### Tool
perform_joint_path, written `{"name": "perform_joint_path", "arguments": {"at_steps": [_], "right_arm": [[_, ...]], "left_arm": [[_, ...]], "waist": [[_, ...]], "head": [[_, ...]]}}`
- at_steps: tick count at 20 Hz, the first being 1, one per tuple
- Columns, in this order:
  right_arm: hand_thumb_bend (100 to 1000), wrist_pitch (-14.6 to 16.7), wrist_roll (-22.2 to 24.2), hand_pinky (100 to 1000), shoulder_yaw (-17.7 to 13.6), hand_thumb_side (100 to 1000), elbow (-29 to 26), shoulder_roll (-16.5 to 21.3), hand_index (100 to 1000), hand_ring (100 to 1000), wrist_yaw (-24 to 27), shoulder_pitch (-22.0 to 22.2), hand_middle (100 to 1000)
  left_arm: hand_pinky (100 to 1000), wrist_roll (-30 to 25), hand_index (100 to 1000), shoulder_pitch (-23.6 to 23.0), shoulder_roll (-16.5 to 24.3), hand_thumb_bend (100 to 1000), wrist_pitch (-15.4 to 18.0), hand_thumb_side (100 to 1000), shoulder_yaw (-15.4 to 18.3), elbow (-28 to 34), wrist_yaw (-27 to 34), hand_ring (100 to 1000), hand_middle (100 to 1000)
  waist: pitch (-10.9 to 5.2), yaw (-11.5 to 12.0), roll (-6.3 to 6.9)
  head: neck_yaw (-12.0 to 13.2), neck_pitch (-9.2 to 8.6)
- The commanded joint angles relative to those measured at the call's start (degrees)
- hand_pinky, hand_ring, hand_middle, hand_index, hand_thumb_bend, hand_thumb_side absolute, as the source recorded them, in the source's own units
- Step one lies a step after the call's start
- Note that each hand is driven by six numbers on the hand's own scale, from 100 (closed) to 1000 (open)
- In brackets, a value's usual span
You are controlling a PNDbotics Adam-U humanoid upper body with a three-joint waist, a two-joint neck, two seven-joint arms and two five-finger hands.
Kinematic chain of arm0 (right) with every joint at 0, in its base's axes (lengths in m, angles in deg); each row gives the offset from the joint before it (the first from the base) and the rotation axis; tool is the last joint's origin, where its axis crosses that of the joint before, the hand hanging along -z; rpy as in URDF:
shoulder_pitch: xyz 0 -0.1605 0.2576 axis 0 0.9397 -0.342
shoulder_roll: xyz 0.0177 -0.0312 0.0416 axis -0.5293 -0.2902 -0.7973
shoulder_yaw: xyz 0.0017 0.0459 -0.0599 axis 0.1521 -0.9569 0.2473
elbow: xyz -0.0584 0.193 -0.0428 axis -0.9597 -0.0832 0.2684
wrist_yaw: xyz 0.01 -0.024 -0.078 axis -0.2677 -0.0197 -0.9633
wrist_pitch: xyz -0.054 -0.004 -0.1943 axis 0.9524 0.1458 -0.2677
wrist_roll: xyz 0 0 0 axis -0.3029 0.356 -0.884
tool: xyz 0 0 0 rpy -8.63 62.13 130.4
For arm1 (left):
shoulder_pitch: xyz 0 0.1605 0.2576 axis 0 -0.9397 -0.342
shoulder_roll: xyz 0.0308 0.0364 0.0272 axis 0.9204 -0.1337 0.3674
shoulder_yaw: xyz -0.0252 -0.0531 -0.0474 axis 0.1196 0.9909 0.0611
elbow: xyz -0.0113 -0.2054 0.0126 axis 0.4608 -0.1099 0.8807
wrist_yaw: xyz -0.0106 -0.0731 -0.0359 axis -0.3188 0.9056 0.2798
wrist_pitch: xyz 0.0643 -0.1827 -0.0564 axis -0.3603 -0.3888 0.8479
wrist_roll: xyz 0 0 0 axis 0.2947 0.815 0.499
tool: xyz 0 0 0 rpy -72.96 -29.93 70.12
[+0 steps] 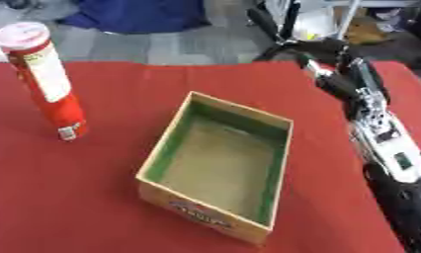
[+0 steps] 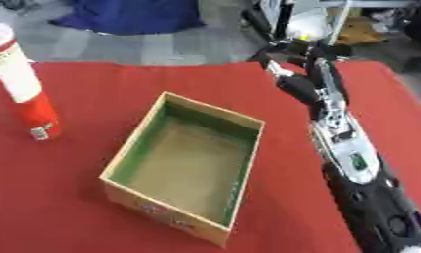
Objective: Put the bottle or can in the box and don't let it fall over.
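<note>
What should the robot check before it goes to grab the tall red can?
1. Tall red can standing upright on the red table: ok.
2. Box open on top, nothing inside: ok.
3. Can apart from the box, room around it: ok.
4. Right robot hand holding nothing, at the far edge, away from the can: ok.
5. Right robot hand's fingers open enough: cannot tell.
6. Left robot hand ready: cannot tell, not in view.
</note>
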Motion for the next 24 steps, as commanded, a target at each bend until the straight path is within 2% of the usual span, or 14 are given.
{"name": "perform_joint_path", "arguments": {"at_steps": [1,7,18,24], "right_arm": [[519,0.1,0.1,731,-0.3,314,-0.7,0.7,882,865,0.3,-0.6,829],[521,0.0,0.2,731,-0.2,314,-0.6,0.6,881,862,0.3,-0.6,826],[509,0.0,0.2,731,-0.1,316,-0.5,0.7,880,858,0.5,-0.5,824],[506,-0.1,0.3,731,0.0,317,-0.6,0.8,880,857,0.7,-0.8,823]], "left_arm": [[892,-0.4,927,0.6,2.0,532,-0.1,603,0.5,0.3,-0.8,989,926],[898,-0.9,937,1.0,2.0,483,-0.2,575,0.3,-0.3,-0.6,995,927],[889,-1.5,936,3.7,2.6,492,-1.5,616,-1.0,-4.1,1.6,990,912],[885,-2.2,934,5.9,3.1,492,-1.7,627,-2.0,-6.9,2.1,987,906]], "waist": [[-0.98,0.0,0.17],[-1.04,0.0,0.15],[-1.12,0.2,0.07],[-0.91,0.3,-0.10]], "head": [[0.3,-0.01],[0.4,-0.12],[3.0,-1.31],[2.6,-1.49]]}}
